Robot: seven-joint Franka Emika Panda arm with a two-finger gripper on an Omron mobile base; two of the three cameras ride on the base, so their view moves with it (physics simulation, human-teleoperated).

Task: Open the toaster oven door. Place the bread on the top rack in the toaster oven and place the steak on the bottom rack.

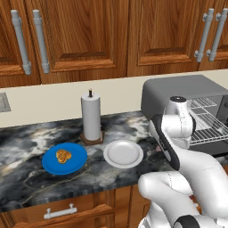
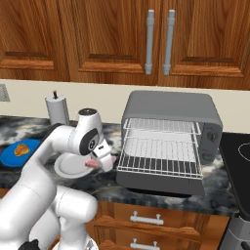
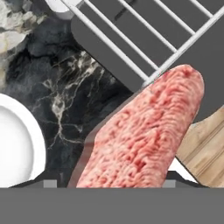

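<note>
Pinching the steak (image 3: pixel 144 140), my pincer (image 2: pixel 103 161) hangs over the marble counter (image 1: pixel 26 173) just left of the toaster oven (image 2: pixel 168 110). Its door (image 2: pixel 161 184) lies folded down, with the bottom rack (image 2: pixel 158 163) pulled out above it and the top rack (image 2: pixel 161 126) behind. Further left sit a white plate (image 1: pixel 123 154), then the bread (image 1: pixel 63 155) on a blue plate (image 1: pixel 75 165), with a paper-towel roll (image 1: pixel 91 116) behind; no writing is readable anywhere.

No text, label, brand or number is readable anywhere.
</note>
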